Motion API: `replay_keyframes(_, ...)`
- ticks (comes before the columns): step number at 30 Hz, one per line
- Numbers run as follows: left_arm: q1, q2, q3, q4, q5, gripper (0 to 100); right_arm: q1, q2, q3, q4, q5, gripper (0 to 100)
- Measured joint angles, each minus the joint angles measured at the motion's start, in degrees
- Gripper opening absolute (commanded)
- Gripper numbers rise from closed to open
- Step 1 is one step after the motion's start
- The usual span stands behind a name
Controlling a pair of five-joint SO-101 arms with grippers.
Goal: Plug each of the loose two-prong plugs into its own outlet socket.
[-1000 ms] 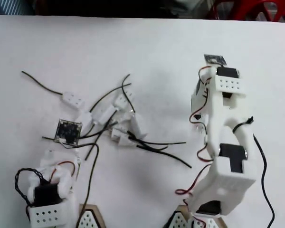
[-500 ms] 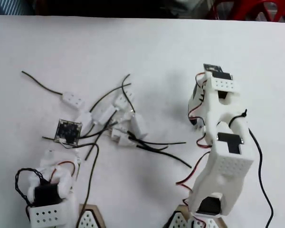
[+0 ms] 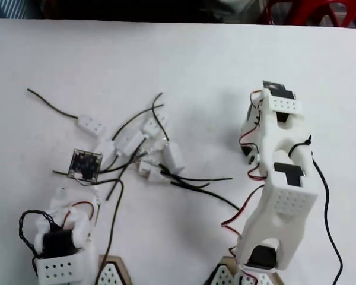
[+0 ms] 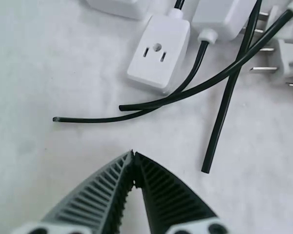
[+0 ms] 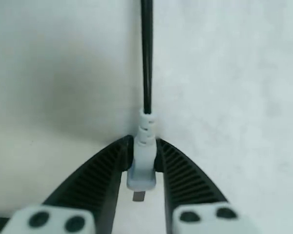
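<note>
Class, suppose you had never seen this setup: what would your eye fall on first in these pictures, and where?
First, the tangle of white plugs, sockets and black cords lying left of centre on the table. Next, the right hand shut on a white plug, its black cord running straight away. The left hand is shut on nothing, short of a white outlet socket.
</note>
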Motion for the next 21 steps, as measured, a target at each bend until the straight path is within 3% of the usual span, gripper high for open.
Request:
replay_keyframes(3, 0.0, 0.0, 0.0, 0.0, 0.0, 2, -0.7, 0.0, -0.2, 1.2, 0.1, 11.7)
replay_keyframes(14, 0.0, 0.0, 0.0, 0.0, 0.0, 2, -2.5, 0.1, -2.4, 2.9, 0.2, 11.8)
replay_keyframes(21, 0.0, 0.0, 0.0, 0.0, 0.0, 2, -2.3, 0.1, -3.0, 2.9, 0.2, 3.7)
